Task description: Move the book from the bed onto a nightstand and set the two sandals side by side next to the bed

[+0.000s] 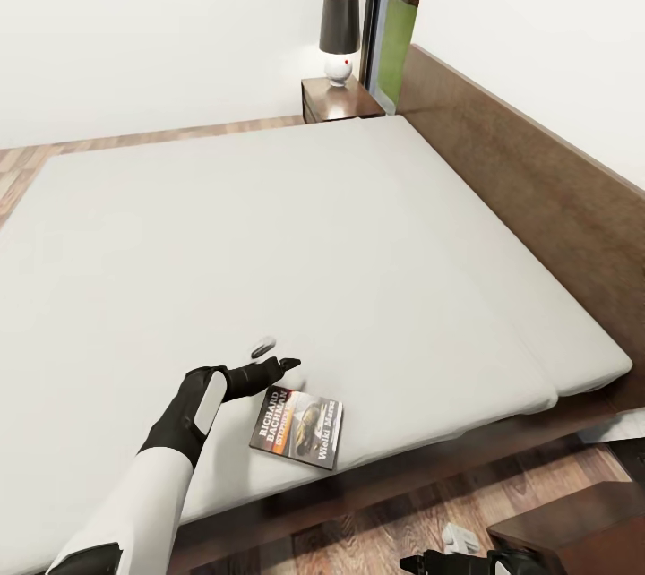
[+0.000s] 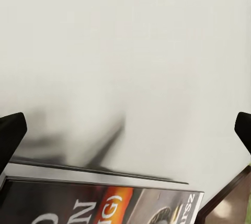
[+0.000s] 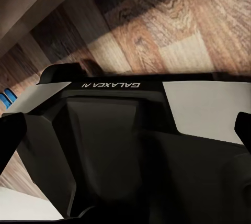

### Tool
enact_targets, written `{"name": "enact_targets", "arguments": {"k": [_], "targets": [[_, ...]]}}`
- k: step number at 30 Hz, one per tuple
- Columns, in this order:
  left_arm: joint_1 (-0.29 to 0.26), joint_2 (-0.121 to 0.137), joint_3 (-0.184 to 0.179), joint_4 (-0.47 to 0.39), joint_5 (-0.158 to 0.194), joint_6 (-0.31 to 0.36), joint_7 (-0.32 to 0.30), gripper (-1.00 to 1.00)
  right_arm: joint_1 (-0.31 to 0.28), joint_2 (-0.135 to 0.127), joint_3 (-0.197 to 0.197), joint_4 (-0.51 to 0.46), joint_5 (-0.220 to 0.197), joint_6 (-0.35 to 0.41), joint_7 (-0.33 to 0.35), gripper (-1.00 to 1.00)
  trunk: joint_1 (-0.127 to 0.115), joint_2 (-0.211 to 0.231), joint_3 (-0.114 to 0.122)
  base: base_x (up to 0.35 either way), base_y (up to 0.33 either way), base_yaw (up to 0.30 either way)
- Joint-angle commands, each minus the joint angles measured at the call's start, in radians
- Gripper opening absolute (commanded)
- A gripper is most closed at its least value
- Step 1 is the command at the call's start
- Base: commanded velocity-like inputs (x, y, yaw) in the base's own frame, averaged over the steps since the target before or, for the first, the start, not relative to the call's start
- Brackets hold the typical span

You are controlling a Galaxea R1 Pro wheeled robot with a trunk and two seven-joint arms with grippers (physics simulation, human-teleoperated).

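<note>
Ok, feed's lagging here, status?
Left gripper open over mattress, beside book. Book lies flat near bed's edge. Right gripper open. Nothing on book.

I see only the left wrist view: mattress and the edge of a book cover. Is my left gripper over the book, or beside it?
Observer: Beside it. In the head view the left gripper hangs over the bed, just past the book, on the side away from the robot.
Operator: Where on the bed does the book lie?
Observer: Flat, close to the near edge.
Operator: Is a nightstand in sight?
Observer: Yes, one nightstand at the far side by the headboard, with a lamp on it.
</note>
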Motion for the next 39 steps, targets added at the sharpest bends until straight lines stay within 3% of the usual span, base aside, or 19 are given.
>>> {"name": "enact_targets", "arguments": {"k": [1, 39], "targets": [[-0.001, -0.001, 0.005, -0.001, 0.000, 0.007, -0.003, 1.00, 0.000, -0.001, 0.007, -0.001, -0.010, 0.006, 0.000, 1.00, 0.000, 0.000, -0.001, 0.000, 0.000, 0.000], [-0.001, -0.001, 0.007, -0.001, 0.000, 0.007, -0.003, 1.00, 0.000, -0.001, 0.007, -0.001, -0.010, 0.006, 0.000, 1.00, 0.000, 0.000, -0.001, -0.030, 0.006, 0.000]]}}
